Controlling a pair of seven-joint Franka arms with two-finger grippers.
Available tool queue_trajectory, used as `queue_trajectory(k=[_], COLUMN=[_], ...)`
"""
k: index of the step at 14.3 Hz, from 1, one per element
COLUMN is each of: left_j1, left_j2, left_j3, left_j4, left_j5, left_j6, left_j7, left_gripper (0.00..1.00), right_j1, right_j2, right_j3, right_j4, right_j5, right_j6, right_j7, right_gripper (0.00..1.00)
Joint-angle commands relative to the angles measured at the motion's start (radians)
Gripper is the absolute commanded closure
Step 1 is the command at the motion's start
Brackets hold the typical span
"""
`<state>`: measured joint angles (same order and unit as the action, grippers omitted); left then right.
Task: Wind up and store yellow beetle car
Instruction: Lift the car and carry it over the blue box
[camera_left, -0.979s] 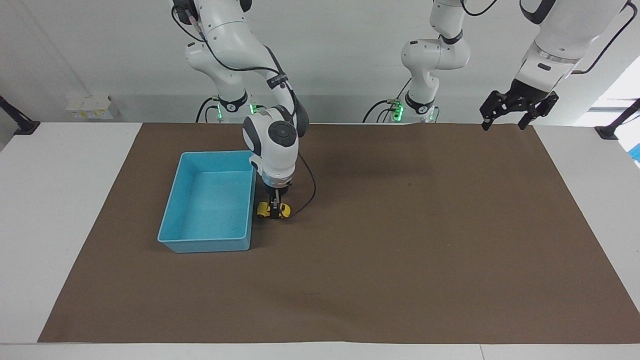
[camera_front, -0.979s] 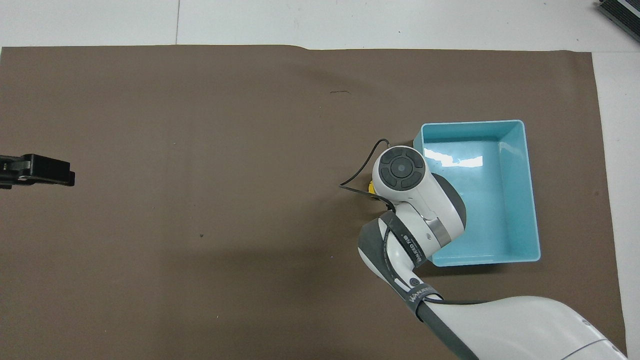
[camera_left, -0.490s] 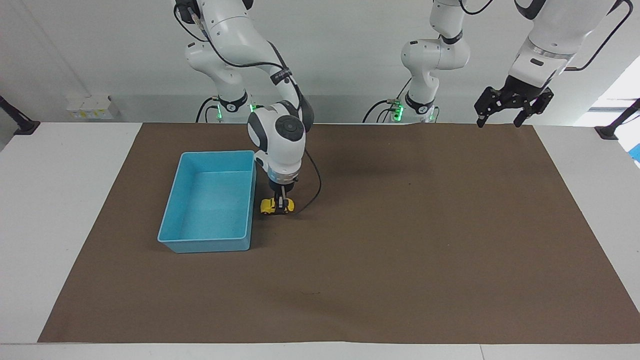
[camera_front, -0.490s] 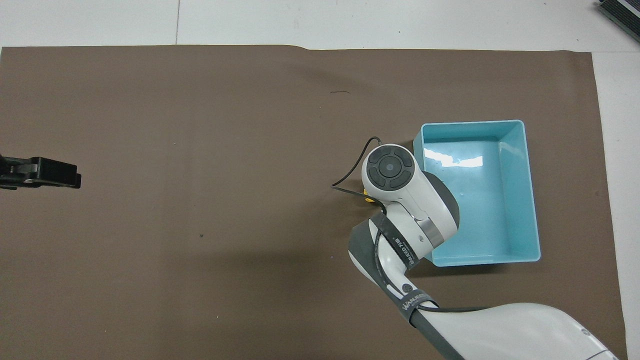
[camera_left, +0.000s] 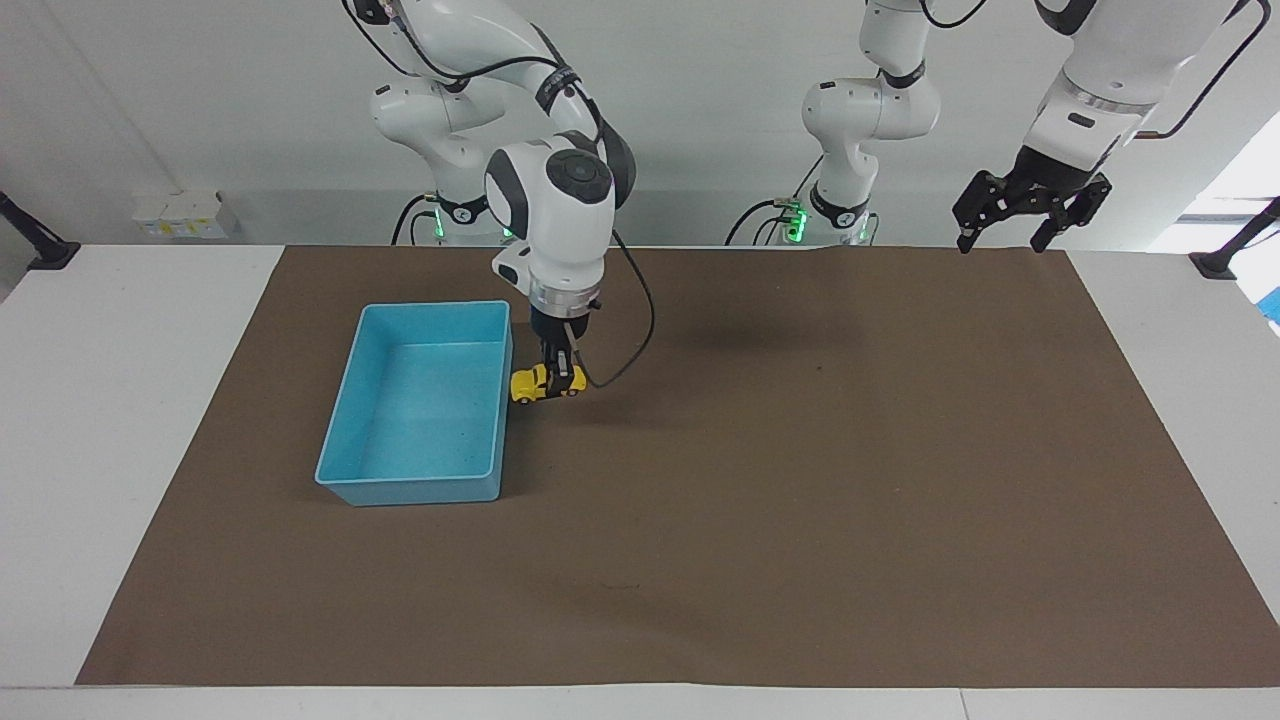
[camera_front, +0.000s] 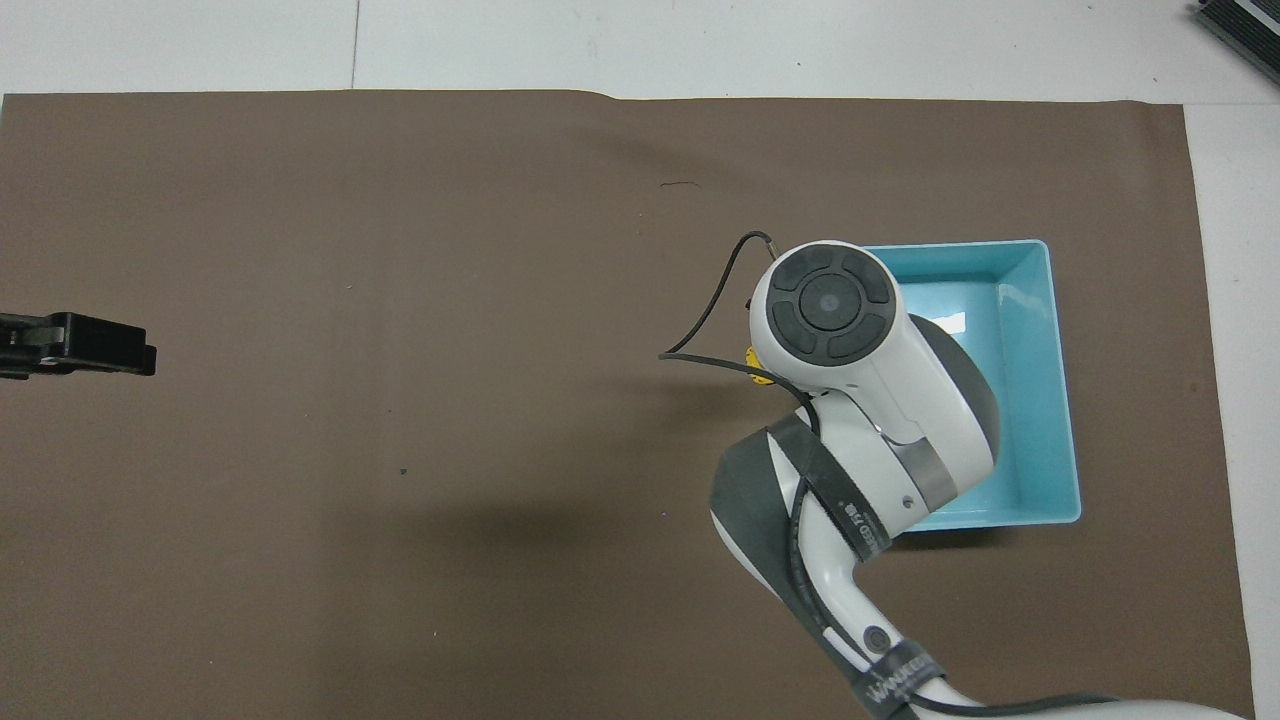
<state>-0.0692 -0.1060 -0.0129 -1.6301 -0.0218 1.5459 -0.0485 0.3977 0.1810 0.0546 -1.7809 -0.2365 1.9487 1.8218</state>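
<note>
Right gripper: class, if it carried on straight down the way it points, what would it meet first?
The right gripper, shut on the yellow beetle car, points down beside the blue bin. It would probably press the car onto the brown mat, though depth leaves the bin's rim possible.

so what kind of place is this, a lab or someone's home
Most likely a robotics lab: two white arms bolted at a white table covered by a brown mat, the right gripper holding a tiny yellow toy car beside an empty blue plastic bin.
</note>
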Motion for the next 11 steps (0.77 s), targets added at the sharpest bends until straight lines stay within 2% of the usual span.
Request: queue_trajectory(k=[1, 6, 11], left_j1=[0.011, 0.012, 0.011], left_j2=[-0.014, -0.011, -0.011], left_j3=[0.001, 0.002, 0.002], left_j4=[-0.016, -0.002, -0.002], left_j5=[-0.014, -0.012, -0.012], left_j6=[0.013, -0.023, -0.023], left_j7=[0.009, 0.009, 0.009], left_gripper=[0.0, 0.0, 0.0], right_j1=[-0.035, -0.132, -0.25], right_j2=[-0.054, -0.106, -0.144], right_j3=[-0.009, -0.009, -0.01], right_j4=[-0.008, -0.009, -0.018], right_j5=[-0.001, 0.002, 0.135], right_j6=[-0.039, -0.06, -0.076], right_j7=[-0.181, -0.51, -0.846], right_gripper=[1.0, 1.0, 1.0])
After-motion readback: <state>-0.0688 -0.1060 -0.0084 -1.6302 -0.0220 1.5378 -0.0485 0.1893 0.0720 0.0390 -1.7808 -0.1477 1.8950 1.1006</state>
